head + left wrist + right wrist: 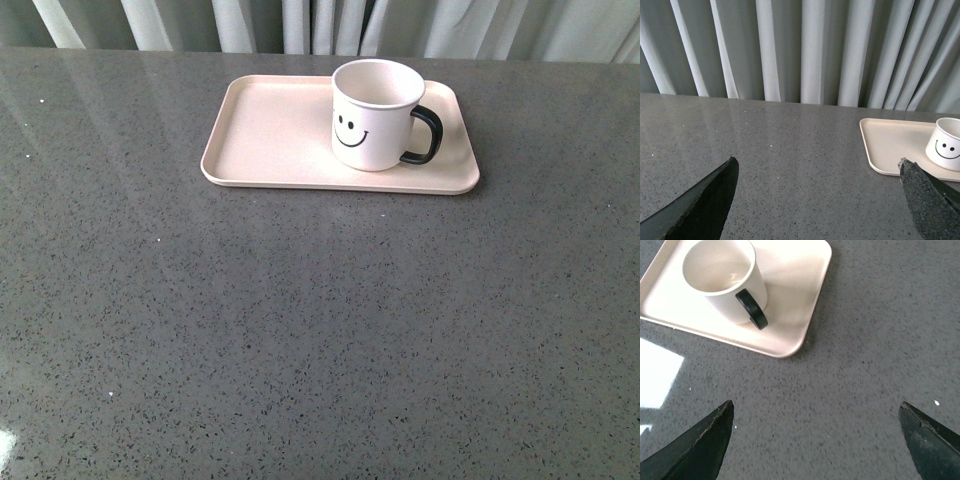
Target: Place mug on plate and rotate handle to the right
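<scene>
The cream-white mug with a black smiley face stands upright on the right half of the pale pink plate. Its black handle points to the right. Neither arm shows in the front view. In the left wrist view the left gripper hangs open over bare table, with the plate and the mug off to one side. From the right wrist camera the right gripper is open above the table, apart from the plate, the mug and the handle.
The grey speckled table spreads wide in front of the plate. Pale curtains hang behind the table's far edge.
</scene>
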Robot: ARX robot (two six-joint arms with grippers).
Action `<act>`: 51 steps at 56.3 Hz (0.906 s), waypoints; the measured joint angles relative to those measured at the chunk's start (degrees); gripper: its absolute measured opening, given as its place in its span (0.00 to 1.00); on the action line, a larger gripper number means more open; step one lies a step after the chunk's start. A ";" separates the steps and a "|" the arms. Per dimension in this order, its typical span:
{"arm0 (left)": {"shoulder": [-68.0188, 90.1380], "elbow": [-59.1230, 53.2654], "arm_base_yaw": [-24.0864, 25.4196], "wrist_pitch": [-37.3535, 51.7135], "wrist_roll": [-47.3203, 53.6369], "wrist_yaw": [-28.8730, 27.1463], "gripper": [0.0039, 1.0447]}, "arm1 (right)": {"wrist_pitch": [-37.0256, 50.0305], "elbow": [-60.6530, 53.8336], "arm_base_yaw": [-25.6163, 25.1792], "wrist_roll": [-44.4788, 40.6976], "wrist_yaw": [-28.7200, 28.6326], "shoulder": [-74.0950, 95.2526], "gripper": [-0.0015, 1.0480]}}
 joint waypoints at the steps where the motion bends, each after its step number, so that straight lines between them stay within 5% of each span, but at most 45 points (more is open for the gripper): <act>1: 0.00 0.00 0.00 0.00 0.00 0.00 0.91 | -0.17 1.60 0.48 0.20 0.44 1.75 0.91; 29: 0.00 0.00 0.00 0.00 0.00 0.00 0.91 | -10.95 36.54 9.14 5.11 5.88 32.89 0.91; 51: 0.00 0.00 0.00 0.00 0.00 0.00 0.91 | -17.07 49.18 11.91 7.98 7.65 41.64 0.91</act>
